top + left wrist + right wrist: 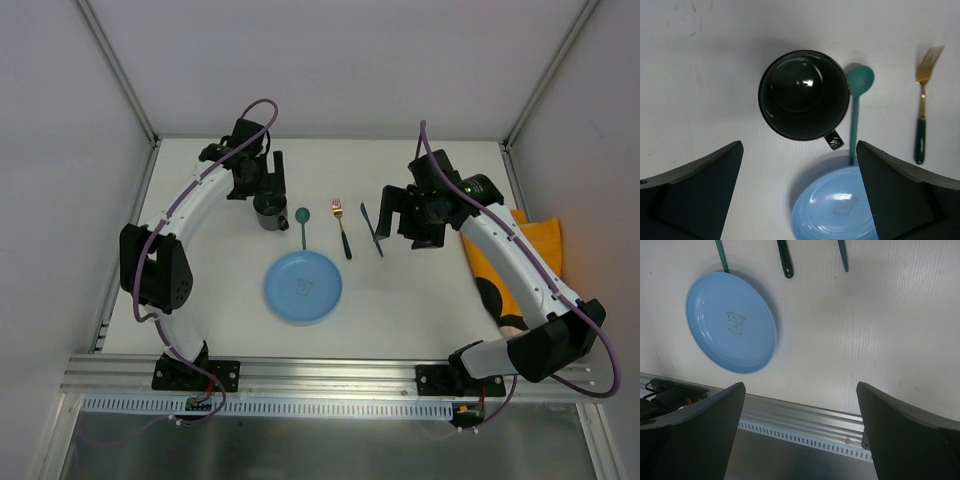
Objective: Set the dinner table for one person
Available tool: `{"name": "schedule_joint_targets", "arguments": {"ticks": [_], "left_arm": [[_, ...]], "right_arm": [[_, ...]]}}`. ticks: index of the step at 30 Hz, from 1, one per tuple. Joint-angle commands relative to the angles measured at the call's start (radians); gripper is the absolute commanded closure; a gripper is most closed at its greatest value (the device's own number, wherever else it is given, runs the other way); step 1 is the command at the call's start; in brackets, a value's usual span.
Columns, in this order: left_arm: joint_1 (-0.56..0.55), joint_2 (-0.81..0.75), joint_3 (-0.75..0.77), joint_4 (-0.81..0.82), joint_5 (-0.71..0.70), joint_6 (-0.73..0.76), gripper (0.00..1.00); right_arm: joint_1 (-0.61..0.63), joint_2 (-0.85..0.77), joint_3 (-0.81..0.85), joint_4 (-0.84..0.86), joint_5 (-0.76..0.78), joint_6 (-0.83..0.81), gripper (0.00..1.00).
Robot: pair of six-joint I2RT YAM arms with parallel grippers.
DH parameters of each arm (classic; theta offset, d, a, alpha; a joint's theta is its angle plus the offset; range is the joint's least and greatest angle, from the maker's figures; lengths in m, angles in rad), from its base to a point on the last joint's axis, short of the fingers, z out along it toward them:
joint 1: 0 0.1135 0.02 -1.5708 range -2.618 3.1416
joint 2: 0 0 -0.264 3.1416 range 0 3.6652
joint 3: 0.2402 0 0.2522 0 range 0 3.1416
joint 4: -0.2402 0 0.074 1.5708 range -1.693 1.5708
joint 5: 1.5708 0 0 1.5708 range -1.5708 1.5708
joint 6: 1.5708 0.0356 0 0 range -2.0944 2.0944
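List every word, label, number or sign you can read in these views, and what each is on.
Nothing is legible.
Blue plate: small printed emblem in the middle, perhaps with lettering above it, too small to read.
Dark mug: black tag with white marks at its side, blurred and unreadable.

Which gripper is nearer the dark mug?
Left. The left gripper hangs open just over the dark mug; the right gripper is off to the mug's right, beyond the fork and knife.
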Motion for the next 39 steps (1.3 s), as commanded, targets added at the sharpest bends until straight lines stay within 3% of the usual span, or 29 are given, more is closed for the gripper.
{"name": "schedule_joint_targets", "arguments": {"ticks": [1,17,22,26,27,28,30,32,39], "left_arm": [[0.002,0.038,0.058,-0.058,-0.099,0.014,0.01],[0.056,0.169,0.071,-0.067,-0.099,-0.038,0.01],[0.071,0.218,0.074,-0.066,-0.085,-0.053,0.05],[0.074,0.256,0.097,-0.064,-0.075,-0.055,0.26],[0.077,0.271,0.107,-0.064,-0.075,-0.057,0.52],[0.079,0.279,0.113,-0.066,-0.072,-0.061,0.66],[0.083,0.303,0.126,-0.066,-0.059,-0.066,0.86],[0.091,0.319,0.133,-0.066,-0.047,-0.073,0.98],[0.149,0.339,0.127,-0.066,-0.081,-0.086,1.00]], "right_arm": [[0.006,-0.025,0.015,-0.027,0.024,-0.009,0.00],[0.006,0.006,0.021,-0.043,0.043,-0.037,0.00],[0.006,0.012,0.024,-0.047,0.051,-0.040,0.01],[0.006,0.016,0.024,-0.049,0.054,-0.039,0.01],[0.006,0.016,0.024,-0.049,0.057,-0.040,0.01],[0.006,0.016,0.024,-0.049,0.057,-0.037,0.01],[0.006,0.018,0.024,-0.050,0.062,-0.036,0.01],[0.006,0.019,0.029,-0.052,0.063,-0.034,0.00],[0.006,0.029,0.039,-0.064,0.071,-0.037,0.01]]}}
